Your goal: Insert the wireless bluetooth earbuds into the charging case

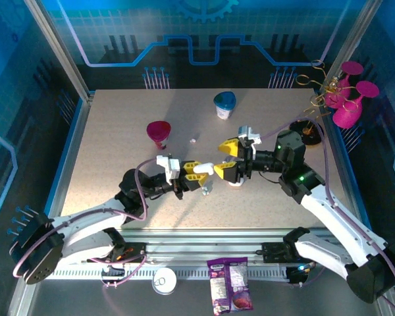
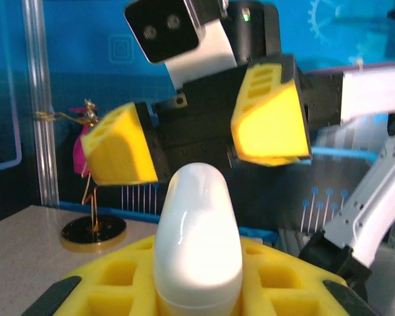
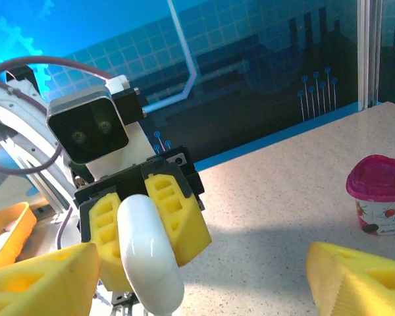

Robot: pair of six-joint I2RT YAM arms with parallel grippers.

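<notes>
The charging case (image 1: 209, 169) is a smooth white pebble, closed, held above the table's middle. My left gripper (image 1: 199, 171) is shut on it; the case (image 2: 197, 237) lies sideways between the yellow fingers (image 2: 112, 280). My right gripper (image 1: 225, 160) faces it from the right, open, its jaws spread on either side of the case's tip without touching. The right wrist view has the case (image 3: 147, 257) pinched in the left gripper (image 3: 141, 227), with my right gripper (image 3: 201, 280) holding nothing. A tiny white piece (image 1: 193, 139), perhaps one of the earbuds, lies on the table behind.
A magenta-lidded cup (image 1: 159, 131) stands behind the left gripper and a teal-topped cup (image 1: 224, 104) farther back. A pink ornament on a gold stand (image 1: 345, 99) is at the back right. A snack packet (image 1: 229, 283) and a tin lid (image 1: 164, 281) lie off the near edge.
</notes>
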